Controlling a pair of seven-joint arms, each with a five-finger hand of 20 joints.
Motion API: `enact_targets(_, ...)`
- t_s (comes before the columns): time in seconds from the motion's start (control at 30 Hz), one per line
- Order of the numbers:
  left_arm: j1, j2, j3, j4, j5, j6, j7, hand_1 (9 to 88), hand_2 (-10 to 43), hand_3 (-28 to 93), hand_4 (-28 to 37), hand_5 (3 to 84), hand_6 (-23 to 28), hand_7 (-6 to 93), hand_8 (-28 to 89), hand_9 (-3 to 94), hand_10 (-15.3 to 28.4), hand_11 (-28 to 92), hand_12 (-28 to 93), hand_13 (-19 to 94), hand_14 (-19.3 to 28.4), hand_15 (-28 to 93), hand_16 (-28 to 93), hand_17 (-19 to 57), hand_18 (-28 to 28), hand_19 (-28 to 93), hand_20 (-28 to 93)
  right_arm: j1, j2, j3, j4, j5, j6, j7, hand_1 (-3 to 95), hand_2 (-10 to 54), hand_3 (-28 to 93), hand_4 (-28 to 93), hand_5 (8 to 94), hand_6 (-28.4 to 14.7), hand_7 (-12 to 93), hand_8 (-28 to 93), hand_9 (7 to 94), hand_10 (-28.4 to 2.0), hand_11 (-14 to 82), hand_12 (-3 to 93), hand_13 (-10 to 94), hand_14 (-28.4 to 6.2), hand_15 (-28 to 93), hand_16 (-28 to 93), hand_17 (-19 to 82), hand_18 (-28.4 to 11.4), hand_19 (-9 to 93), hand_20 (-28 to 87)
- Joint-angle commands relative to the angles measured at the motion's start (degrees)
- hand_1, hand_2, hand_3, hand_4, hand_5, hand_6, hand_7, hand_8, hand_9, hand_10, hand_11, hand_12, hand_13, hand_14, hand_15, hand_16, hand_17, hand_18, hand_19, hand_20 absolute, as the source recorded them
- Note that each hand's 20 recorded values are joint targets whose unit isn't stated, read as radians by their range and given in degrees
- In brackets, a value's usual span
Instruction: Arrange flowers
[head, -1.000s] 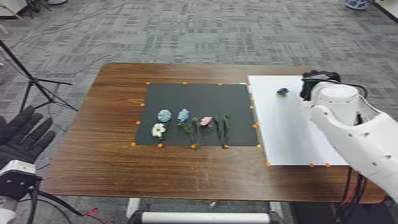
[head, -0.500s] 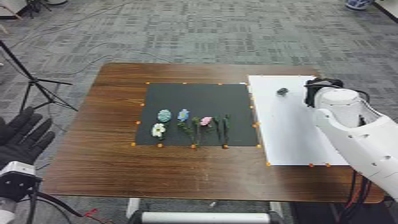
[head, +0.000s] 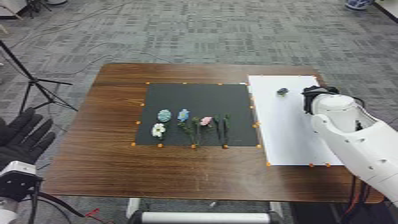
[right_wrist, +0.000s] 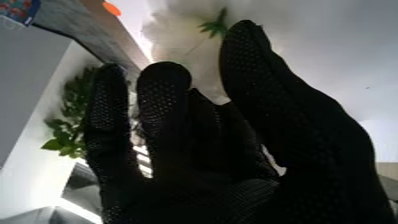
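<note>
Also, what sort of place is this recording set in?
Probably a robotics lab or an office-like test room: grey patterned carpet, a black tripod left of the table, and small orange markers laid out around the work area.

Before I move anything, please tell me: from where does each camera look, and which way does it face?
Head view: on the robot's head, facing forward and down at the table and flowers; left hand and right hand show.
Right wrist view: on the right arm's wrist, looking along its own hand toward green leaves.
Shared: the right hand.
</note>
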Motion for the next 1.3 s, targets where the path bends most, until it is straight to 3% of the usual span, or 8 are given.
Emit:
enact_targets(0.03, 0.4, 0.54, -0.07, -0.61, -1.38, 1.09, 1.35, 24.5, 15.4, 69, -28.3, 37.5, 7.4, 11.9, -7, 31.1, 11.9, 14, 14, 23, 13.2, 24, -1, -3.5, 11.4, 17, 13, -2.4, 1.3, -2.4, 1.9, -0.9, 11.3, 2.3, 62.0, -9.5, 67, -28, 58.9, -1.0, 20, -13, 65.6, -10.4, 20.6, 26.3, 61, -8.9, 71, 41, 28, -23.5, 76, 40)
enact_targets(0.1, 0.7, 0.76, -0.30, -0.78, -2.07, 1.78, 2.03, 24.5, 15.4, 69, -28.3, 37.6, 7.5, 11.9, -7, 31.1, 11.8, 14, 14, 23, 13.2, 24, -1, -3.5, 11.4, 17, 13, -2.8, 1.4, -1.9, 1.2, -0.6, 10.6, 1.7, 65.7, -9.5, 62, -28, 63.7, 0.4, 22, -13, 74.7, -7.9, 14.0, 38.3, 63, -8.2, 70, 43, 29, -23.4, 76, 41)
enact_targets(0.2, 0.6, 0.61, -0.51, -0.73, -2.07, 1.73, 2.16, 24.5, 15.4, 69, -28.3, 37.9, 7.6, 12.1, -7, 31.4, 11.9, 15, 14, 23, 13.2, 24, -1, -3.5, 11.4, 17, 13, -3.6, 1.6, -1.5, -0.1, -1.2, 11.6, 1.8, 66.1, -9.5, 63, -28, 66.2, 1.3, 24, -6, 80.1, -6.7, 16.1, 44.1, 65, -7.5, 68, 44, 30, -23.3, 76, 41)
enact_targets(0.43, 0.7, 1.19, -0.54, -0.74, -2.67, 1.76, 2.93, 24.5, 15.4, 70, -28.3, 38.0, 7.6, 12.4, -7, 31.5, 12.0, 15, 13, 24, 13.2, 25, -1, -3.4, 11.4, 17, 13, -8.0, 3.2, 1.9, -9.7, -3.4, 17.4, 1.0, 67.1, -9.5, 64, -28, 69.7, 1.1, 28, 1, 82.7, -6.3, 17.5, 46.7, 67, -7.2, 67, 45, 31, -23.4, 76, 42)
enact_targets(0.7, 0.2, 0.37, -0.47, -0.70, -1.97, 1.90, 1.97, 24.5, 15.4, 70, -28.3, 38.0, 7.5, 12.5, -7, 31.7, 12.1, 15, 13, 24, 13.2, 25, -1, -3.4, 11.4, 17, 13, -9.1, 4.1, 2.7, -20.9, -2.4, 23.1, -2.4, 67.0, -9.5, 65, -28, 70.6, 0.9, 27, 1, 83.3, -6.4, 16.9, 47.4, 68, -7.3, 67, 46, 31, -23.7, 76, 42)
enact_targets(0.8, 0.3, 0.43, -0.38, -0.76, -2.01, 2.06, 1.82, 24.5, 15.4, 70, -28.3, 38.0, 7.6, 12.5, -7, 31.6, 12.1, 15, 13, 24, 13.2, 25, -1, -3.4, 11.4, 17, 13, -7.9, 2.9, 2.5, -23.2, 0.0, 22.4, -5.7, 66.9, -9.5, 65, -28, 70.5, 1.0, 27, 1, 83.3, -6.4, 16.9, 47.9, 67, -7.3, 67, 47, 31, -23.6, 76, 42)
enact_targets(0.93, -0.8, 0.79, 0.56, -0.39, -1.92, 1.94, 1.58, 24.5, 15.5, 70, -28.3, 38.0, 7.6, 12.3, -7, 31.7, 12.1, 15, 13, 24, 13.2, 25, -1, -3.4, 11.4, 17, 13, -5.8, 0.1, 0.1, -23.6, 1.2, 24.9, -8.0, 66.8, -9.5, 66, -28, 70.4, 1.0, 27, 1, 83.2, -6.3, 16.8, 48.2, 67, -7.3, 67, 47, 30, -23.3, 76, 42)
enact_targets(1.3, -1.3, 0.90, 0.97, -0.16, -1.82, 1.62, 1.39, 24.5, 15.5, 70, -28.3, 37.9, 7.5, 12.3, -7, 31.6, 12.0, 15, 13, 24, 13.2, 25, -1, -3.4, 11.3, 17, 13, -2.1, -6.3, -9.6, -20.2, 0.3, 23.2, -12.2, 65.8, -9.5, 66, -28, 70.1, 1.1, 27, 1, 82.8, -6.2, 17.0, 48.1, 67, -7.4, 67, 46, 30, -23.3, 76, 42)
